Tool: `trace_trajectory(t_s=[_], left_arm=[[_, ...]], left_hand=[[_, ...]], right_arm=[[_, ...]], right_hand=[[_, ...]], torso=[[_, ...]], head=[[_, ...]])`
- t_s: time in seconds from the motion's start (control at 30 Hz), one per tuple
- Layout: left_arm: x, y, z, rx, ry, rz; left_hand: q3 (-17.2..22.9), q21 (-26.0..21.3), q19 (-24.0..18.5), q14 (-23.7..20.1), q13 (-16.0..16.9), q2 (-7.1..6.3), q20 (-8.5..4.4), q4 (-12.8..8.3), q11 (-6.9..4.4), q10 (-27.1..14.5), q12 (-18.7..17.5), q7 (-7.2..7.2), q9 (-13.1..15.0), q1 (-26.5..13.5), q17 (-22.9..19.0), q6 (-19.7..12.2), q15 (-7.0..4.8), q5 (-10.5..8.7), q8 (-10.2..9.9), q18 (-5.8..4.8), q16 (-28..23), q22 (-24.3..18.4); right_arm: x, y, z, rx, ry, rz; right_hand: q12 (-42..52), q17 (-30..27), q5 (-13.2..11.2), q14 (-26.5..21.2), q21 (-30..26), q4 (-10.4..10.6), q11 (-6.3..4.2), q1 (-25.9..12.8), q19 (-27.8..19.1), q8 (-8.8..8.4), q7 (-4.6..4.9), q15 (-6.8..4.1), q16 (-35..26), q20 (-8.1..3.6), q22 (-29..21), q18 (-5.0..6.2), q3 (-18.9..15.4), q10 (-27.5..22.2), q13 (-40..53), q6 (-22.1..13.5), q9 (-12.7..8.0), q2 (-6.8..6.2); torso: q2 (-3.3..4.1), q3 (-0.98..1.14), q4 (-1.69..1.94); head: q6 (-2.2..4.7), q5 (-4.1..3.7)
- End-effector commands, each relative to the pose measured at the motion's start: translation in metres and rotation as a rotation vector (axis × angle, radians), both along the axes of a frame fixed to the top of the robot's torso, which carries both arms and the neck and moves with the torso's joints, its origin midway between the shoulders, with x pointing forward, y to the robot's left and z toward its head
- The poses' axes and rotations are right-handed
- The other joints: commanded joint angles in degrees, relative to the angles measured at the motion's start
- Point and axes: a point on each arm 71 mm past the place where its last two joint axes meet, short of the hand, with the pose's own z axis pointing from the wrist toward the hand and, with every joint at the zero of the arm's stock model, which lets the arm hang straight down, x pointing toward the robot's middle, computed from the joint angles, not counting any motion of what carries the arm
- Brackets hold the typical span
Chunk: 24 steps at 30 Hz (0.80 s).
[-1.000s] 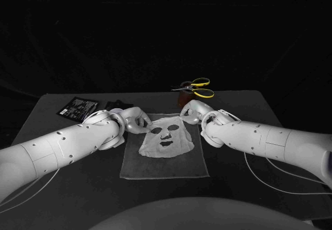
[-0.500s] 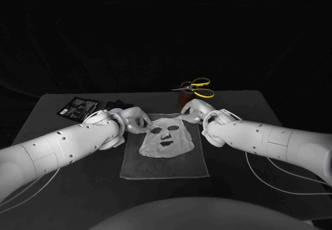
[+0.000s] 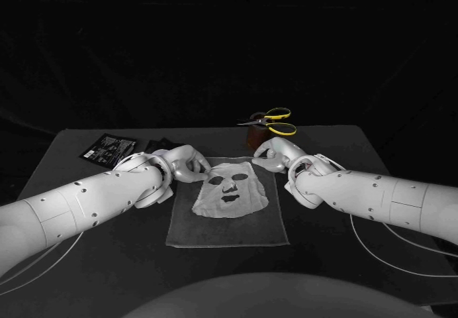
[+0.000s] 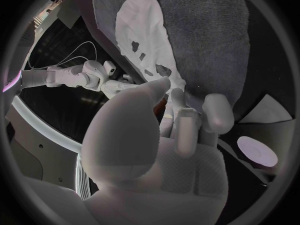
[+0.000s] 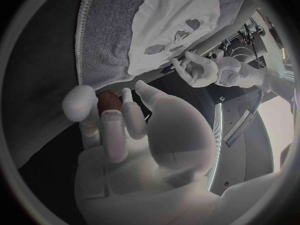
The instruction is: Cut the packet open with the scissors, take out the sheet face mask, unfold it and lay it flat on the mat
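Observation:
The white sheet face mask lies unfolded, face holes up, on the grey mat. My left hand is at the mask's far left corner and pinches its edge between thumb and fingertip; the right wrist view shows that pinch, with the left hand on the rim of the mask. My right hand hovers just off the mat's far right corner, fingers apart, holding nothing. The yellow-handled scissors stand in a brown holder behind it. The black packet lies at the far left.
A small dark object lies beside the packet. The brown holder stands close behind my right hand's fingers. Thin white cables trail on the table on the right.
My right hand has risen slightly near the mask's far right corner. The left hand and the mask have hardly moved.

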Motion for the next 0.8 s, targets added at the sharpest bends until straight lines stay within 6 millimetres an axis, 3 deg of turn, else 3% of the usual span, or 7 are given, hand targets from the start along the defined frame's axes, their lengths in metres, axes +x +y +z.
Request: trace_trajectory(t_s=[0.03, 0.1, 0.37, 0.53, 0.67, 0.8], left_arm=[[0.002, -0.003, 0.013, -0.152, -0.033, 0.008], [0.003, -0.003, 0.015, -0.168, -0.035, 0.011], [0.007, 0.004, 0.021, -0.185, -0.038, 0.037], [0.012, 0.005, 0.021, -0.168, -0.044, 0.063], [0.018, 0.002, 0.019, -0.107, -0.029, 0.073], [0.025, -0.003, 0.014, -0.035, -0.012, 0.084]], left_hand=[[0.57, -0.80, -0.86, -0.17, -0.68, -0.23, -0.01, -0.02, 0.06, -0.49, -1.18, 0.07, -0.15, 0.15, 1.04, 0.41, 0.35, 0.13, 0.24, 0.31, -0.48, -0.86], [1.10, -1.79, -1.80, -0.98, -1.71, -0.37, 0.08, -0.08, 0.17, -0.88, -2.81, 0.14, -0.26, 0.02, -0.42, 0.34, 0.45, 0.13, 0.20, 0.57, -1.02, -1.87], [1.15, -1.78, -1.78, -0.96, -1.90, -0.47, 0.11, -0.12, 0.21, -0.79, -3.04, 0.19, -0.31, -0.04, -0.34, 0.22, 0.48, 0.13, 0.13, 0.56, -1.01, -1.84], [1.78, -2.10, -2.05, -1.26, -2.32, 0.19, 0.20, -0.02, 0.49, -0.54, -3.51, 0.31, -0.30, -0.02, -0.99, 0.57, 0.66, 0.13, 0.32, 0.64, -1.22, -2.20], [0.85, -2.20, -2.03, -1.36, -2.57, -0.59, 0.49, 0.78, 0.83, -0.15, -3.58, 0.49, -0.22, -1.68, -1.19, 1.02, 1.02, 0.10, 0.68, 0.63, -1.34, -2.28], [-1.77, -0.86, -0.51, -0.26, -2.20, -1.39, 0.35, 1.84, 0.28, 1.43, -2.22, -0.22, 0.32, -3.48, 0.59, 2.99, 0.62, 0.10, 2.20, 0.26, -0.72, -0.88]], right_arm=[[-0.006, 0.000, 0.006, 0.025, -0.041, 0.027], [-0.009, 0.000, 0.008, 0.031, -0.042, 0.037], [-0.020, 0.004, 0.012, 0.047, -0.038, 0.100], [-0.022, 0.011, 0.012, 0.026, -0.033, 0.147], [-0.019, 0.020, 0.011, -0.009, -0.028, 0.177], [-0.011, 0.030, 0.008, -0.050, -0.022, 0.192]], right_hand=[[0.50, 6.63, 0.03, 3.97, 0.44, -0.22, 0.04, 1.08, 0.53, -0.02, -0.06, 0.16, 0.46, -0.01, 6.09, 0.72, 0.63, 0.57, 1.44, 0.51, -0.09, -0.02], [0.66, 6.80, 0.03, 4.02, 0.73, -0.32, 0.03, 1.26, 0.64, -0.01, -0.07, 0.15, 0.55, -0.02, 6.17, 0.67, 0.78, 0.67, 1.56, 0.60, -0.10, 0.08], [1.51, 7.47, 0.05, 4.19, 1.92, -1.02, -0.03, 2.31, 1.08, -0.11, -0.11, 0.09, 0.91, -0.07, 6.51, 0.48, 1.81, 1.18, 2.19, 0.81, -0.26, 0.68], [2.36, 8.17, 0.03, 4.37, 3.25, -2.00, -0.10, 3.32, 1.55, -0.34, -0.18, 0.03, 1.30, -0.13, 6.89, 0.27, 2.98, 1.69, 2.83, 1.37, -0.48, 1.04], [2.62, 8.27, 0.00, 4.39, 3.52, -2.81, -0.07, 3.66, 1.65, -0.76, -0.10, 0.03, 1.37, -0.17, 7.00, 0.22, 3.37, 1.84, 3.02, 1.54, -0.72, 0.45], [2.73, 8.38, -0.01, 4.41, 3.54, -3.12, 0.07, 3.36, 1.66, -1.26, 0.07, 0.12, 1.43, -0.14, 7.03, 0.20, 3.30, 1.89, 3.10, 1.40, -0.97, -0.21]], torso=[[-0.07, 0.04, 0.00], [-0.07, 0.04, 0.01], [0.02, 0.06, 0.02], [0.02, 0.01, 0.17], [-0.01, -0.02, 0.14], [0.09, -0.03, 0.16]], head=[[0.00, -0.03], [0.00, 0.08], [0.00, 0.07], [0.00, 0.11], [0.00, 0.37], [0.00, 0.56]])
